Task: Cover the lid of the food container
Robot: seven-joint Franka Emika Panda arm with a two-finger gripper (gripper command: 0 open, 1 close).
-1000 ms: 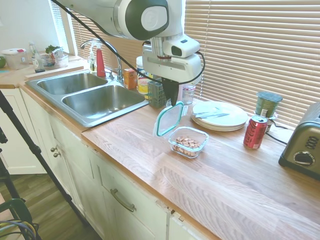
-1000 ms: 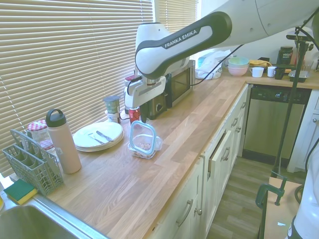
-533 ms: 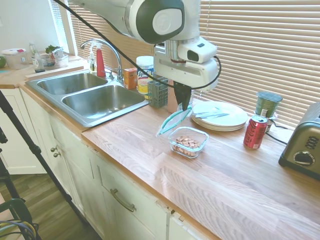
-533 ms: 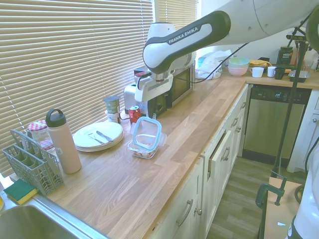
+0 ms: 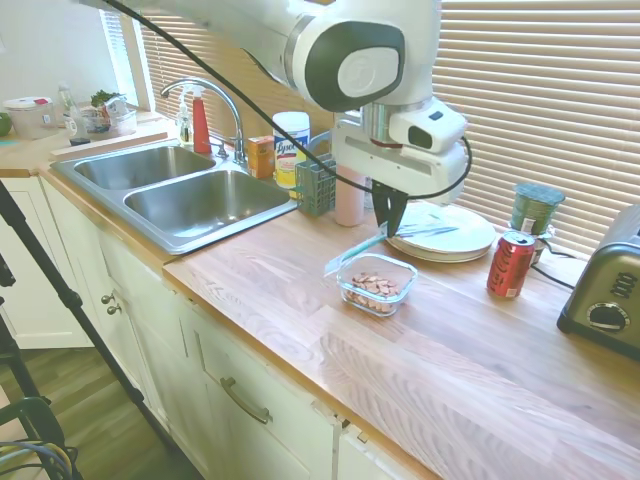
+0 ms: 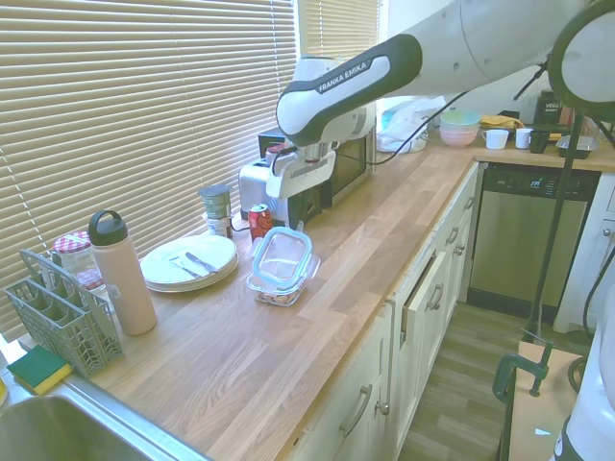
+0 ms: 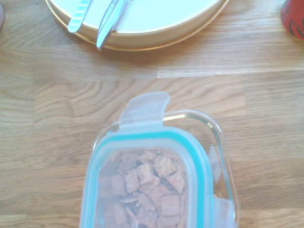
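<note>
On the bench (image 5: 300, 300), the food container (image 5: 377, 284) of brown pieces sits near the front edge, and the lid (image 6: 284, 257) hangs just above it, clearly tilted and offset to one side. The tool (image 5: 391, 222) pinches the lid's far edge, so the step in hand looks like alignment: next comes a small shift to centre it, then lowering and release. Just behind lie the white plates (image 5: 450, 232).
</note>
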